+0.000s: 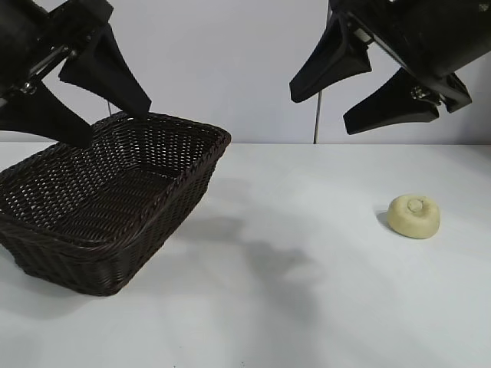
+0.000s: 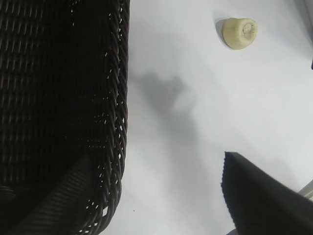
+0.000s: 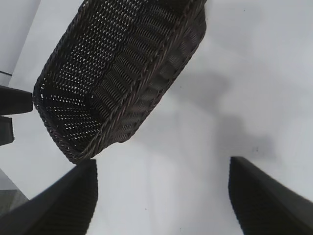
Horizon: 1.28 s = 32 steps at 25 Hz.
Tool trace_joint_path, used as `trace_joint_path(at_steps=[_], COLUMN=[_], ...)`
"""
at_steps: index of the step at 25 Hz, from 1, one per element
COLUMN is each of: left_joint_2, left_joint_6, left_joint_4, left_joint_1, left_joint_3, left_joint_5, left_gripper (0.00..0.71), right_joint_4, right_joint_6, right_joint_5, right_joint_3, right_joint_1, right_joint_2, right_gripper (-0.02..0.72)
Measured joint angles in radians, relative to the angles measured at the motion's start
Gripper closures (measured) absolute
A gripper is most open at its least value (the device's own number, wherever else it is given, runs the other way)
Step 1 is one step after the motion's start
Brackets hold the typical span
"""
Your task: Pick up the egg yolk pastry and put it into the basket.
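The egg yolk pastry [image 1: 414, 215], a small pale-yellow bun with a knob on top, lies on the white table at the right; the left wrist view shows the egg yolk pastry [image 2: 239, 33] far off. The dark woven basket [image 1: 46, 238] stands at the left with nothing in it, and is seen too as the basket [image 2: 117, 98] and the basket [image 3: 146, 78]. My right gripper [image 1: 330, 107] hangs open high above the table, up and to the left of the pastry, holding nothing; in its own view the right gripper [image 3: 163, 196] spans bare table. My left gripper [image 1: 115, 123] is open and raised over the basket's back edge.
The white tabletop [image 1: 291, 291] runs between basket and pastry, with arm shadows across it. A thin vertical rod [image 1: 315, 115] stands at the back against the pale wall.
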Motion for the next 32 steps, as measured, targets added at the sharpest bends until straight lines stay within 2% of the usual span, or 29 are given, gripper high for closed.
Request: trace_joint_path(at_steps=[28, 30, 32], left_joint_2=[0.0, 0.0, 0.0], left_joint_6=[-0.004, -0.061, -0.198], left_joint_4=[-0.003, -0.004, -0.002], left_joint_1=[0.0, 0.0, 0.0], left_joint_3=[0.0, 0.0, 0.0], left_joint_5=[-0.027, -0.033, -0.033], left_gripper=[0.171, 0.171, 0.171], right_joint_4=[0.0, 0.0, 0.0], right_joint_6=[0.0, 0.0, 0.0], right_joint_5=[0.0, 0.0, 0.0], right_joint_3=[0.0, 0.0, 0.0], right_joint_1=[0.0, 0.0, 0.0], right_joint_2=[0.0, 0.0, 0.0], right_gripper=[0.165, 0.165, 0.165])
